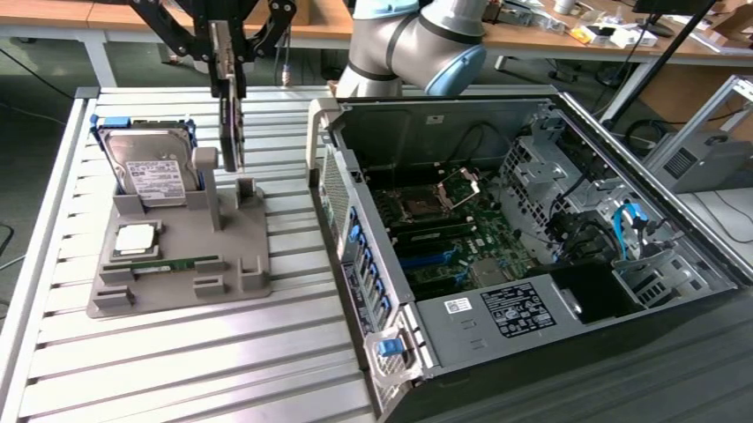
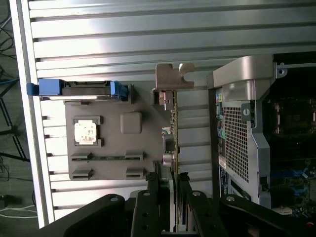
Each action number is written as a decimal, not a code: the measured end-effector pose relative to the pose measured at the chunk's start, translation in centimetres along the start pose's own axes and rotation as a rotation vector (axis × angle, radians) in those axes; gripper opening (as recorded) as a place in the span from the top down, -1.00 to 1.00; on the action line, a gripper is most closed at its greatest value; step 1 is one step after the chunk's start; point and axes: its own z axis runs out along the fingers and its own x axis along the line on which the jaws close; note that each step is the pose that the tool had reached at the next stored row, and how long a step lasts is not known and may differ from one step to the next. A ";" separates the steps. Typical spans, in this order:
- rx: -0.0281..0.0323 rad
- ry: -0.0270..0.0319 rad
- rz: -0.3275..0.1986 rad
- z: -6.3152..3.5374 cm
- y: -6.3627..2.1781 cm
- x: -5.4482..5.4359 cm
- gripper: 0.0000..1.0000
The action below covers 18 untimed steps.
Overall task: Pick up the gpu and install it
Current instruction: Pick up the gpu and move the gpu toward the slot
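As your end effector (image 1: 226, 86) clamps the gpu (image 1: 234, 132) upright, you see it over the grey holder (image 1: 242, 264), nine o'clock from the computer case (image 1: 333, 176).

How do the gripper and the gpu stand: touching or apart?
Touching. In the wrist view the gripper clamps the gpu from both sides.

A table (image 1: 176, 352) of ribbed silver metal slats fills the foreground, with bright glare across its slats. Behind it runs a wooden workbench (image 1: 48, 13) on a white frame, with small clutter (image 1: 612, 33) toward the exterior view's right. The floor (image 1: 24, 132) beside the table is dark grey, with cables (image 2: 5, 24) trailing on it.
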 end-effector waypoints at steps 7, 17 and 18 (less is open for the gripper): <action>0.0000 0.0001 0.000 0.00 -0.12 0.0 0.47; 0.0000 0.0001 0.000 0.02 -0.45 -0.5 0.47; -0.0001 0.0000 0.000 0.03 -0.48 -0.6 0.47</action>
